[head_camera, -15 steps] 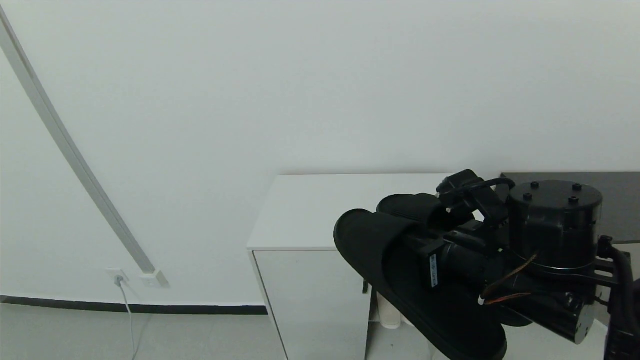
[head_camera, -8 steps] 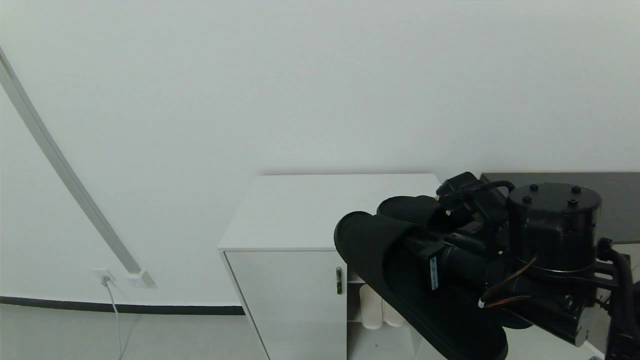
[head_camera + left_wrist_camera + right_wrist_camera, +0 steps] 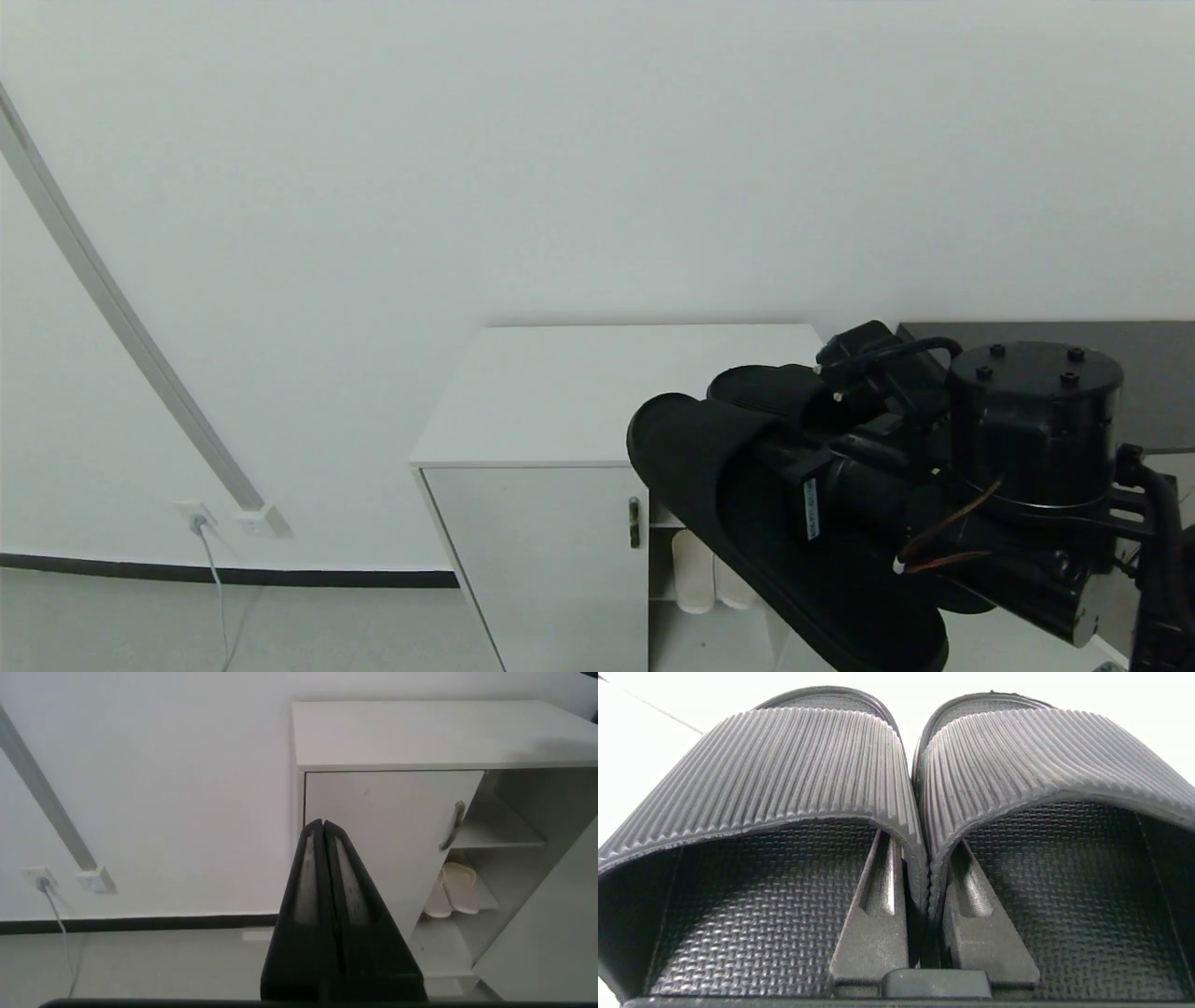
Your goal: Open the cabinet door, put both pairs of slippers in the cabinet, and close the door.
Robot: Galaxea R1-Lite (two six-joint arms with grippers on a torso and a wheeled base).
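A pair of black slippers (image 3: 709,457) hangs in front of the white cabinet (image 3: 597,392), held side by side. My right gripper (image 3: 924,924) is shut on them: its fingers (image 3: 878,915) reach under the ribbed straps and pinch the two inner edges together. The cabinet's left door (image 3: 551,560) is closed, with a small handle (image 3: 634,523). Its right door (image 3: 551,919) stands open. A pair of white slippers (image 3: 709,583) lies on a lower shelf inside. My left gripper (image 3: 323,831) is shut and empty, hanging off to the cabinet's left side.
A dark tabletop (image 3: 1158,373) adjoins the cabinet on the right. A slanted wall conduit (image 3: 121,317) runs down to a socket (image 3: 193,515) with a cable to the floor. Bare floor lies left of the cabinet.
The whole head picture shifted, so the camera moved; the cabinet now sits further left and its open inside with the white slippers shows. The right gripper still holds the black slippers.
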